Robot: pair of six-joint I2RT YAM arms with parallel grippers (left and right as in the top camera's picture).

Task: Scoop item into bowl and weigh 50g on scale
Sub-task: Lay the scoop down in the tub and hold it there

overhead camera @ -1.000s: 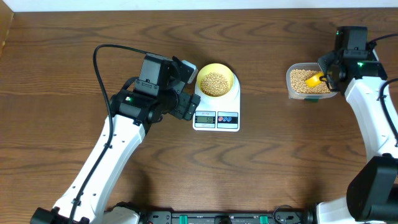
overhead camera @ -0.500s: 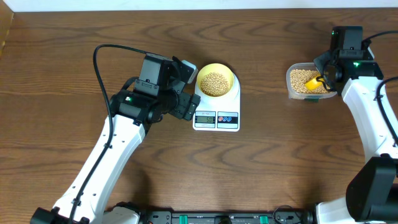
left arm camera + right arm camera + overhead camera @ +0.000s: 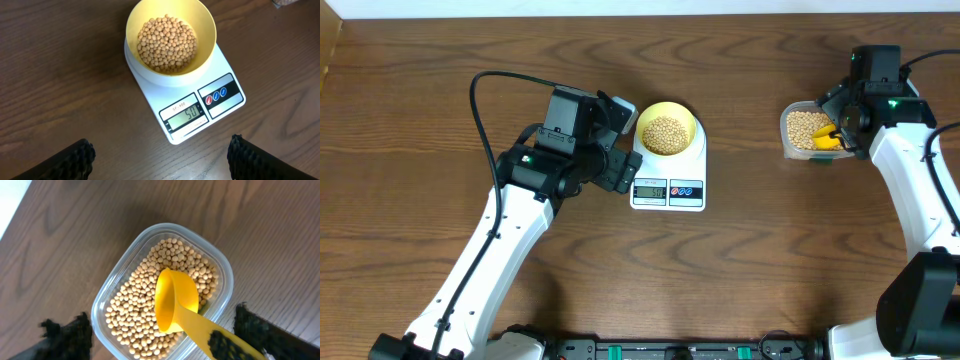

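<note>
And the right gripper (image 3: 159, 332) springs open, letting go of the yellow scoop (image 3: 175, 300). The scoop now lies loose on the beans (image 3: 132, 305) in the clear tub (image 3: 224, 270), and the wrist has drifted slightly back.

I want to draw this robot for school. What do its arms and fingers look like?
Both arms have long white shells with chunky black joints. The left arm has a black cable looping above it and a tiny green light. The right arm has green lights too. The fingers are black and look rough-textured.
</note>
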